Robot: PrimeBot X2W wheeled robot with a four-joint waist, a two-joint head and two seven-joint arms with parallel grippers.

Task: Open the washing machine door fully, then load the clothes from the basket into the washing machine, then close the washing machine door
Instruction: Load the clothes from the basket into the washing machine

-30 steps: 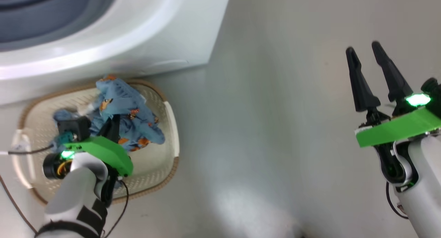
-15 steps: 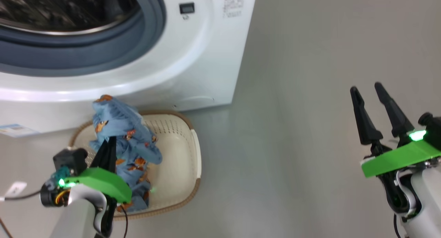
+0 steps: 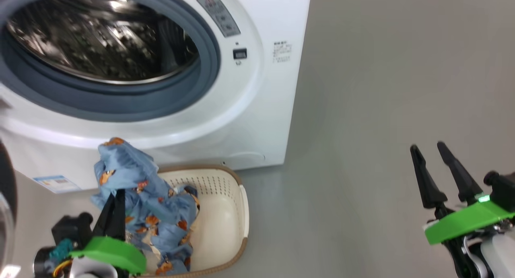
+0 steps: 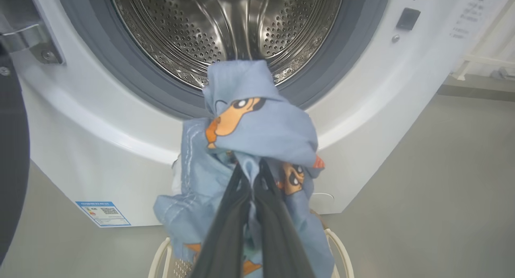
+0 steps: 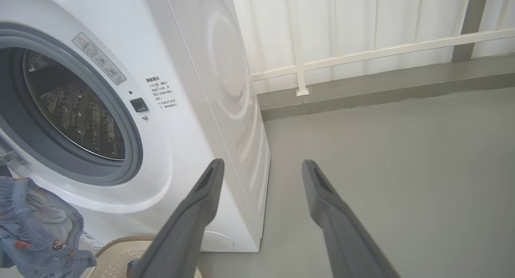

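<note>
Far left: door (image 3: 5, 213) swung wide, so opening looks done; loading barely begun and closing not yet done, with no cloth in the part of the drum (image 3: 100, 40) that shows. Left claw (image 3: 116, 193) clenched on a bunch of the blue clothes (image 3: 136, 181), which drape over and ahead of its fingertips; the bunch is raised above the basket (image 3: 227, 213), its lower end reaching down into it, just below the mouth of the washing machine (image 3: 257, 109). Right claw (image 3: 427, 146) released, fingers spread, empty, well apart over the floor (image 3: 362, 109).

Laundry corner: washing machine (image 3: 249, 109), bare grey floor (image 3: 382, 89)
</note>
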